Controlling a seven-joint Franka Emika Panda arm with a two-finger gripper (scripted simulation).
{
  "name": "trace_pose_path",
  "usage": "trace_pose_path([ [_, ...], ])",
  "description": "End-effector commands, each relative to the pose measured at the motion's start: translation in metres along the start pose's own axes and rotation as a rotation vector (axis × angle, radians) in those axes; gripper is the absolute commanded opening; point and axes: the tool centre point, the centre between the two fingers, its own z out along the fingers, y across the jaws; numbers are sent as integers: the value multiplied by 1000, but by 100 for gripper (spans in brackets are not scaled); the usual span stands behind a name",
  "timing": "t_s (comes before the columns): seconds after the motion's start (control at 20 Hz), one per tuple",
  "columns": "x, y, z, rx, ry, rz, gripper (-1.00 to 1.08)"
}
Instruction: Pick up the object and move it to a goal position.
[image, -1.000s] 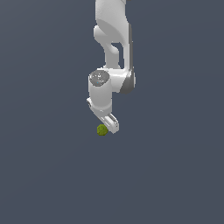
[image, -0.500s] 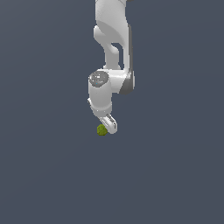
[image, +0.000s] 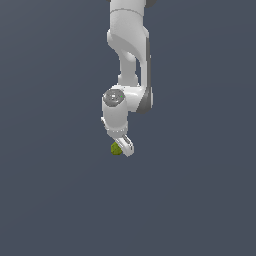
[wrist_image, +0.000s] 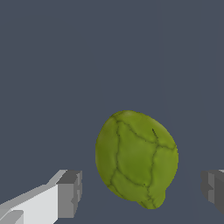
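Note:
The object (image: 116, 148) is a small olive-green lumpy blob with dark crack lines, lying on the flat grey surface. In the wrist view the object (wrist_image: 136, 158) sits between my two fingers, with a clear gap on each side. One grey fingertip (wrist_image: 69, 193) stands to one side and the other (wrist_image: 213, 190) to the other side. My white gripper (image: 122, 147) is open and reaches down around the object, touching it with neither finger. The arm hangs from the top of the exterior view.
A plain dark grey surface (image: 60, 200) fills both views. No other objects, containers or edges show.
The gripper has come down slightly around the object. The object has not moved.

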Motion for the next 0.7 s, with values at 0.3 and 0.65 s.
trace_pose_path([
  [0.3, 0, -1, 21, 0, 0, 2, 100],
  [0.65, 0, -1, 21, 0, 0, 2, -100],
])
